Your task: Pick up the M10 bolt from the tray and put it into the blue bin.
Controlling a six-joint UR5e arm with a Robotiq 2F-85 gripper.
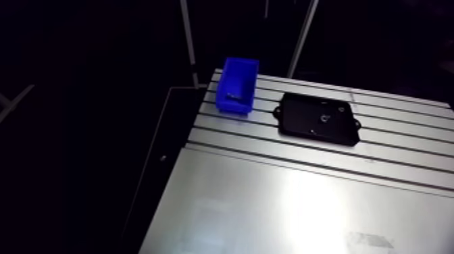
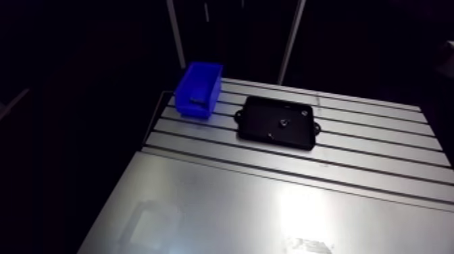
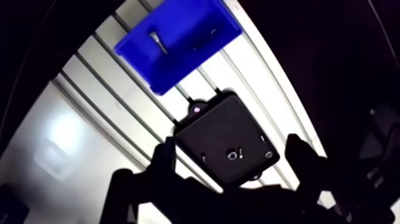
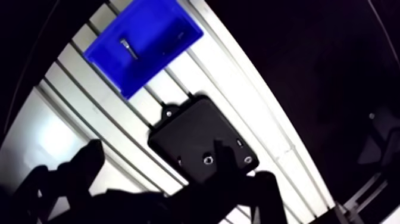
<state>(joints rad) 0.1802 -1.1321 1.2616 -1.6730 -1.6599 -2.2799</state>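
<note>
though only a small ring-like glint, the bolt point(image 3: 232, 155) should be steel — stiff, dense, slick; take it across the shank. it lies near the middle of the tray point(image 3: 208, 128), under the gripper point(image 3: 230, 144) — fingers spread, empty. blue bin point(image 3: 178, 68) just beside the tray.

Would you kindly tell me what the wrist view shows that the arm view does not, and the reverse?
Only the wrist view shows the two-fingered pincer, open, with the black plastic tray seen between its fingers, and a small silvery bolt-like part lying in the blue plastic bin. Only the arm view shows the tray's whole outline, uncovered; there the bin's contents are too dim to tell. Both show bin and tray side by side, apart, on the slotted aluminium table, and a small ring-shaped part in the tray.
</note>
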